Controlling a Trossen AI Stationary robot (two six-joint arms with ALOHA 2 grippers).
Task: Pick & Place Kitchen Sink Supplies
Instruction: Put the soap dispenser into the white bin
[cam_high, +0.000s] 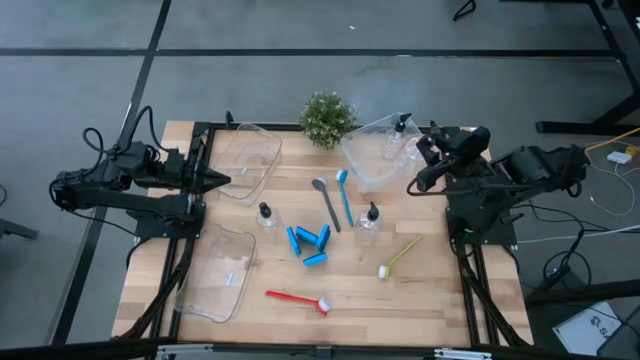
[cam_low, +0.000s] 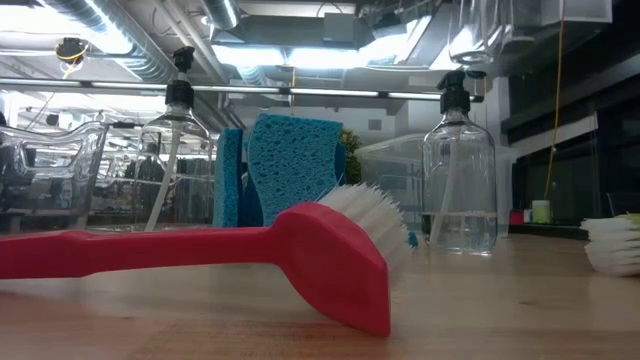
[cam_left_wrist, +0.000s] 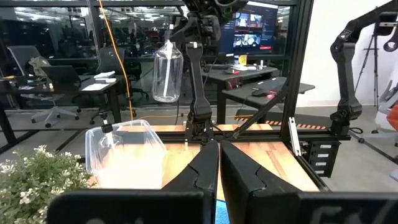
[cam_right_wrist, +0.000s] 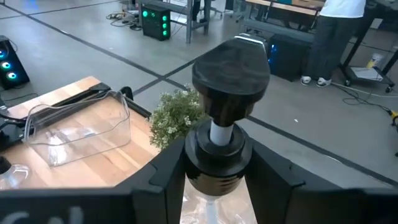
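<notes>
- Kitchen sink supplies lie spread over the middle of the tabletop (cam_high: 400, 310), with the red brush (cam_high: 297, 298) nearest the front edge; in the low view its bristled head fills the foreground.
- Just behind it comes the yellow-green brush (cam_high: 399, 257) toward the right side, and a cluster of blue sponge pieces (cam_high: 311, 243) at the centre, standing and leaning together.
- Two small clear black-capped bottles stand either side of the sponges — one bottle (cam_high: 266, 217) to their left, the other bottle (cam_high: 369, 220) to their right.
- Between those bottles lie the grey brush (cam_high: 327, 203) and the blue brush (cam_high: 345, 196), side by side, heads pointing to the back.
- An empty clear bin (cam_high: 220, 272) sits front-left; a second clear bin (cam_high: 248, 160) sits back-left.
- The left gripper (cam_high: 222, 181) hangs beside that back-left bin, its fingers pressed together with nothing between them.
- The right gripper (cam_right_wrist: 214, 180) is raised at the back right — its fingers clamp the neck of a third bottle (cam_right_wrist: 231, 87) just under the black pump cap, above another clear bin (cam_high: 372, 150).
- A small potted plant (cam_high: 327, 117) stands at the back edge.
</notes>
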